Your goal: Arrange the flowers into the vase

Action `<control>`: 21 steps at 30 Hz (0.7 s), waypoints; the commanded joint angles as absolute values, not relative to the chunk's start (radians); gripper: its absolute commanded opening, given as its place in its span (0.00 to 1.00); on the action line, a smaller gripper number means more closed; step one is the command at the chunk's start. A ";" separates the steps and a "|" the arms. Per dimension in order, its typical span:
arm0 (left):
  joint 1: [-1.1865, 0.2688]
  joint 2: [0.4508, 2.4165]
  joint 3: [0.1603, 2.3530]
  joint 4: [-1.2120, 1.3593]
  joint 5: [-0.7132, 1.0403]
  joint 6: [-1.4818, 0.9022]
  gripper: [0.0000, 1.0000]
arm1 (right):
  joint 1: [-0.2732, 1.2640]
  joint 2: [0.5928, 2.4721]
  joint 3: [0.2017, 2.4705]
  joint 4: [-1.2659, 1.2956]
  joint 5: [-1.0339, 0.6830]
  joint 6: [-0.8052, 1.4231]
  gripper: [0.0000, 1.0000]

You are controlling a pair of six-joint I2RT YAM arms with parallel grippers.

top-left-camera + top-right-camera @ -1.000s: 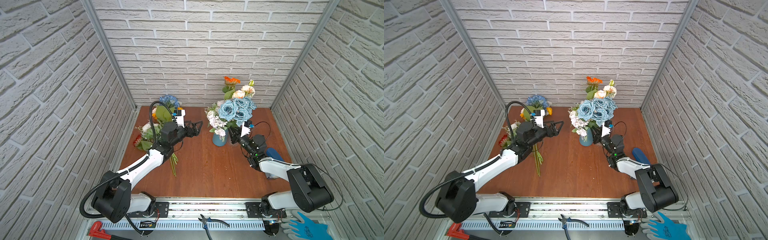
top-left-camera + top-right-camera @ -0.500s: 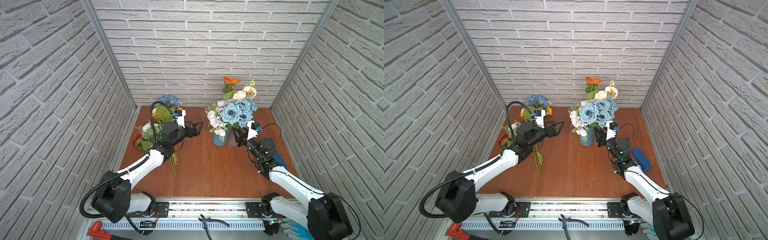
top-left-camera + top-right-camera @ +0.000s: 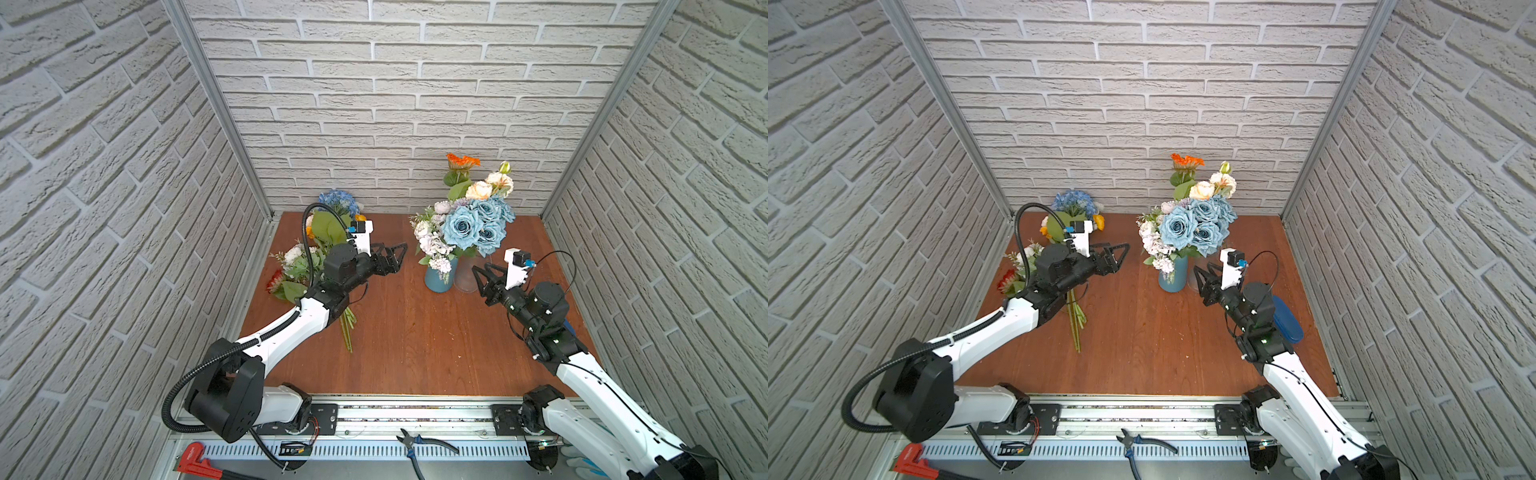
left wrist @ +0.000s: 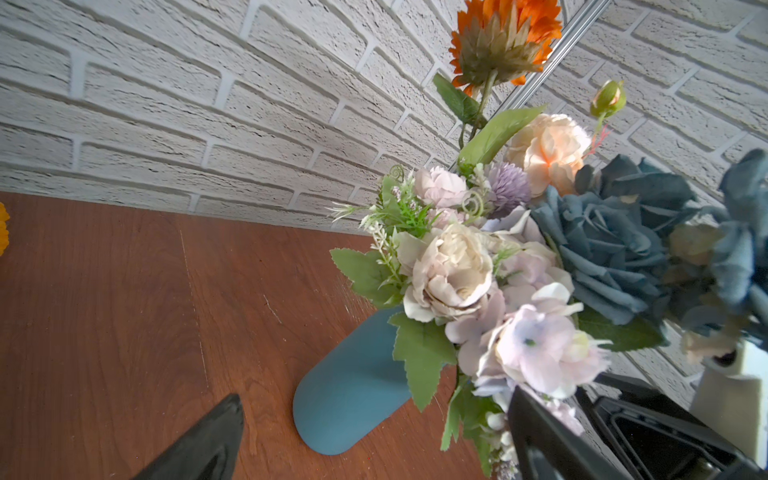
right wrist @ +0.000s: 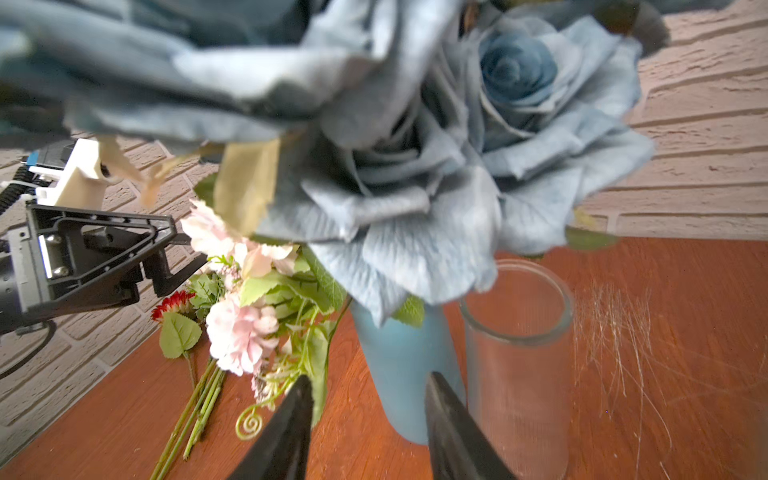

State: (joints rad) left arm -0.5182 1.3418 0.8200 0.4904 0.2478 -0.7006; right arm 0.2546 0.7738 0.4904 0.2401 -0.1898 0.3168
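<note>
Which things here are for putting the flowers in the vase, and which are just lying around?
For the job: blue vase, blue roses already in it, loose flowers lying on the table.
Just lying around: pliers, red tool, blue flat thing, empty glass jar beside the vase.

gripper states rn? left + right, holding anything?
Left gripper: open, holding nothing.
Right gripper: open, holding nothing.

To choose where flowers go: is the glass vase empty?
Empty. The glass vase shows only table through its wall; the flowers stand in the blue vase beside it.
</note>
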 commanded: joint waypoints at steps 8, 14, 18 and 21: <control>-0.514 1.427 0.849 0.557 0.262 -0.717 0.98 | 0.347 0.868 0.367 0.324 -0.180 0.341 0.78; -0.513 1.499 0.855 0.562 0.244 -0.760 0.97 | 0.445 1.154 0.351 0.606 -0.058 0.297 0.78; -0.512 1.557 0.888 0.505 0.201 -0.810 0.90 | 0.460 1.348 0.347 0.819 0.003 0.417 0.77; -0.511 1.620 0.920 0.497 0.202 -0.857 0.77 | 0.482 1.470 0.354 0.930 0.042 0.490 0.73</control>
State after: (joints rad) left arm -0.5171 1.5822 0.8806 0.4850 0.2234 -0.8085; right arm 0.4580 1.4094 0.3531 0.6968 -0.0284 0.4049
